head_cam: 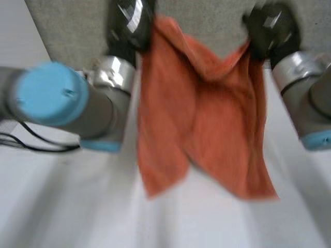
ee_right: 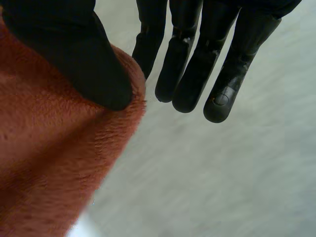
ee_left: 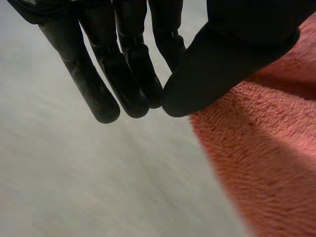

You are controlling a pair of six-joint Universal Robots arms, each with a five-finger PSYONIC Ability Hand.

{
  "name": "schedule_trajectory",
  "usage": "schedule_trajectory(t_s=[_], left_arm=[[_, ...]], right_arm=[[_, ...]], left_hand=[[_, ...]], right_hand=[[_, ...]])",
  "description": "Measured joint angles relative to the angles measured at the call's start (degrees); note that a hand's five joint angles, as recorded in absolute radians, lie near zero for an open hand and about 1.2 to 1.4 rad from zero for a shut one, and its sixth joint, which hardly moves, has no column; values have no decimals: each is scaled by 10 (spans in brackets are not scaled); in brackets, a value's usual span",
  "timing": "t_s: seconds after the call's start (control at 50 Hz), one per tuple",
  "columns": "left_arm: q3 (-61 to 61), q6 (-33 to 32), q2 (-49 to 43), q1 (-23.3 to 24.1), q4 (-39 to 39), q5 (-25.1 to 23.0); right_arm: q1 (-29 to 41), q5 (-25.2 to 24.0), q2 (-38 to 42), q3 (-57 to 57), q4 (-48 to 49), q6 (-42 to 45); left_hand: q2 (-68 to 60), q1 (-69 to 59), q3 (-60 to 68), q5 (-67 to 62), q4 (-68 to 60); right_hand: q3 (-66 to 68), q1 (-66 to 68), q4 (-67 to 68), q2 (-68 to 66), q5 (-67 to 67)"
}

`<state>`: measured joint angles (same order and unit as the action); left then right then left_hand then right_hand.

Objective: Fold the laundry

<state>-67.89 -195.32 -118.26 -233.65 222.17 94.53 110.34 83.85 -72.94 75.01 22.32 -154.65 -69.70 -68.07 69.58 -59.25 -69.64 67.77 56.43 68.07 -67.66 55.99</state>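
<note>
Head view: orange towel (head_cam: pixel 201 119) hangs over the white table (head_cam: pixel 62 206), its top corners held by left hand (head_cam: pixel 129 23) & right hand (head_cam: pixel 269 28). L wrist view: thumb pins the towel edge against straight fingers (ee_left: pixel 98 89). R wrist view: thumb clamps a towel corner, fingers straight behind it.

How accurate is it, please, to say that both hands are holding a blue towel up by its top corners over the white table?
Not quite: the towel is orange, not blue, as the head view shows. The rest holds: the left hand and the right hand hold it up by its top corners over the white table.
</note>
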Motion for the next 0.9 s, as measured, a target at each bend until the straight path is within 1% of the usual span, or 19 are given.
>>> schedule_trajectory(t_s=[0.06,0.14,0.2,0.24,0.26,0.28,0.32,0.34,0.4,0.48,0.56,0.62,0.66,0.72,0.76,0.78,0.8,0.82,0.9], left_arm=[[-10,0,39,-13,35,23],[-57,0,90,-23,50,43],[-99,-1,117,-24,44,50],[-156,-2,143,-21,25,53],[-156,-2,143,-21,25,53],[-201,-2,157,-15,5,54],[-251,-3,167,-4,-21,55],[-251,-3,167,-4,-21,55],[-320,-2,168,20,-64,59],[-364,0,149,37,-109,81],[-384,2,108,46,-171,116],[-384,5,89,50,-210,129],[-382,7,81,52,-234,133],[-374,13,77,60,-270,135],[-371,14,78,62,-280,134],[-358,19,83,69,-307,132],[-358,19,83,69,-307,132],[-345,21,90,72,-324,130],[-317,22,111,67,-344,122]], right_arm=[[-1,16,-33,3,44,-35],[-2,20,-73,29,68,-69],[-1,11,-89,53,64,-78],[-1,-14,-98,81,42,-81],[-1,-14,-98,81,42,-81],[-1,-45,-100,107,12,-80],[-1,-78,-99,132,-23,-78],[-1,-78,-99,132,-23,-78],[-4,-111,-87,171,-69,-73],[-18,-113,-66,206,-90,-60],[-39,-95,-47,237,-93,-30],[-48,-85,-41,249,-91,-14],[-52,-82,-39,255,-89,-7],[-57,-79,-36,259,-87,-2],[-58,-79,-36,260,-86,-1],[-62,-79,-34,263,-84,0],[-62,-79,-34,263,-84,0],[-65,-82,-30,268,-81,0],[-66,-85,-26,275,-77,0]], left_hand=[[0,0,0,-2,0],[0,0,0,-2,0],[-1,0,1,-2,-1],[-1,0,1,-2,-1],[-1,0,1,-2,-1],[-1,0,1,-3,-1],[-1,0,1,-3,-1],[-1,0,1,-3,-1],[-1,0,1,-3,-1],[-1,0,1,-3,-1],[-1,0,1,-3,-1],[3,0,-1,-2,1],[36,14,-33,29,33],[247,242,-228,226,232],[247,242,-228,226,232],[350,353,-331,335,336],[350,353,-331,335,336],[471,456,-469,468,472],[550,529,-549,547,550]], right_hand=[[1,0,0,0,4],[1,0,0,0,6],[1,0,0,0,6],[1,0,2,0,6],[1,0,2,0,6],[1,0,3,0,6],[1,0,3,0,6],[1,0,3,0,6],[1,0,3,0,6],[1,0,3,0,6],[1,0,3,0,6],[1,0,3,0,6],[1,0,3,0,6],[1,0,3,0,6],[1,0,3,0,6],[1,0,3,0,6],[1,0,3,0,6],[1,0,3,0,6],[1,0,3,0,6]])
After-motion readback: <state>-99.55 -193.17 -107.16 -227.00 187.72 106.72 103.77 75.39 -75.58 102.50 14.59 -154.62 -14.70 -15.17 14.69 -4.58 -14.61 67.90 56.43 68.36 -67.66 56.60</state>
